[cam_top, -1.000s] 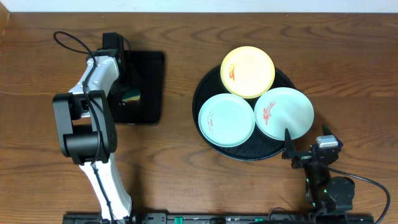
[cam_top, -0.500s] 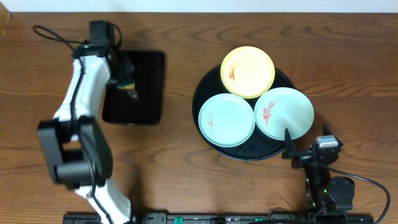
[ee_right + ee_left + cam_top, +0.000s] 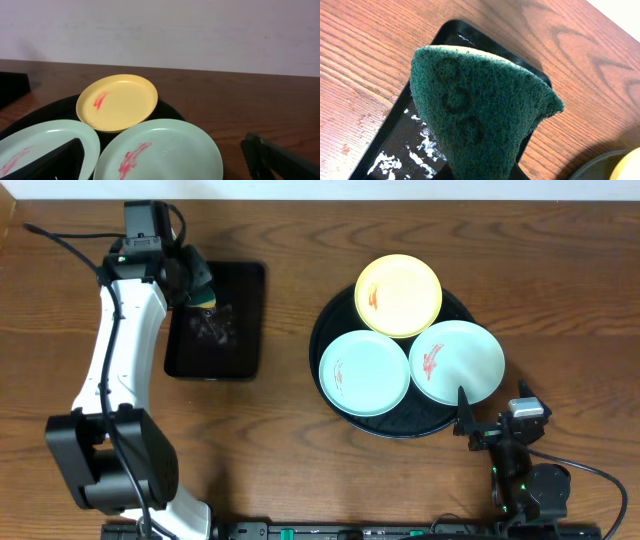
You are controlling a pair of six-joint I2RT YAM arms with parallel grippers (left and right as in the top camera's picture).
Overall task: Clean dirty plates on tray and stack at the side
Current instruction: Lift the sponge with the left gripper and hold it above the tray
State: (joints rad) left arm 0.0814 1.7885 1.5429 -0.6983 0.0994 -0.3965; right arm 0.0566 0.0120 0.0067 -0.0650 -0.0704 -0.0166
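Pinching the soft green sponge (image 3: 480, 110), the left claw (image 3: 200, 288) hung over the rectangular tray (image 3: 245, 330); the right claw (image 3: 490, 408) stood spread. Three plates (image 3: 364, 372) lay on the round tray (image 3: 400, 427), probably light, stiff and slick, best gripped at a rim.

Surface: dark brown wooden table (image 3: 300, 480), bold grain, slight sheen | Backdrop: plain off-white wall (image 3: 160, 30) behind the table's far edge | Light: even, diffuse, soft shadows
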